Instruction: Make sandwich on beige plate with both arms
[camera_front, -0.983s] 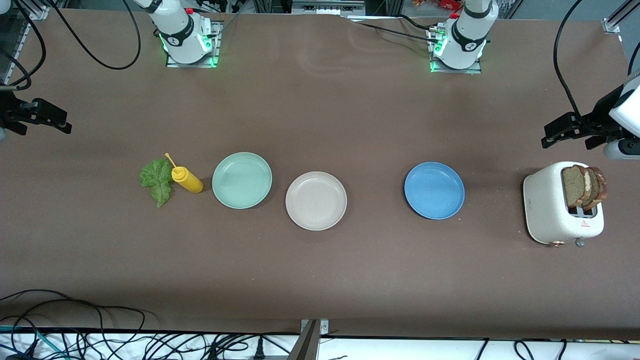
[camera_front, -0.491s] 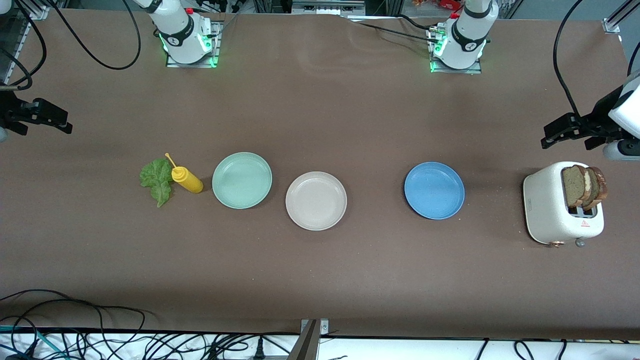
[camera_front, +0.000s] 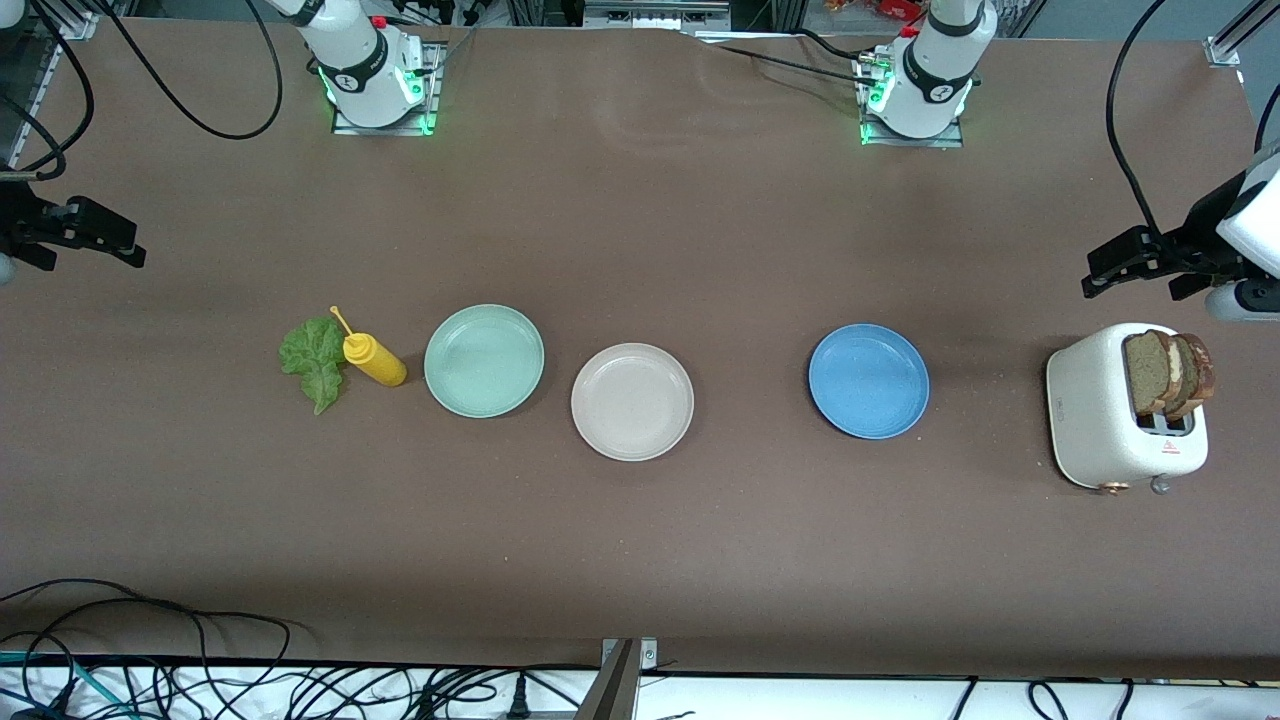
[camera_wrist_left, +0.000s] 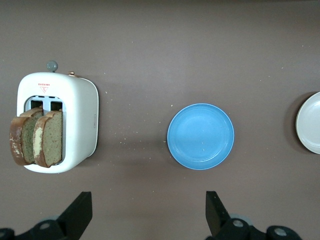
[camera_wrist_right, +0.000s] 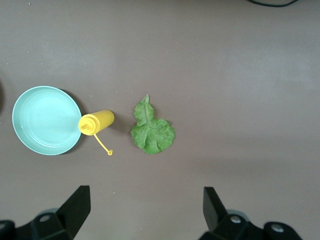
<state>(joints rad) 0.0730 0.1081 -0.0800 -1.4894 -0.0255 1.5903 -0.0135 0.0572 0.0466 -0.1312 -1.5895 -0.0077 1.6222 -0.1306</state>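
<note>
The beige plate lies bare at mid-table, and its edge shows in the left wrist view. The sandwich's parts lie apart. Two brown bread slices stand upright in the white toaster at the left arm's end. A green lettuce leaf lies flat on the table at the right arm's end. My left gripper hangs open and empty over the table beside the toaster. My right gripper hangs open and empty over the table's right-arm end, apart from the lettuce.
A yellow squeeze bottle lies on its side between the lettuce and a mint green plate. A blue plate sits between the beige plate and the toaster. Cables hang along the table's front edge.
</note>
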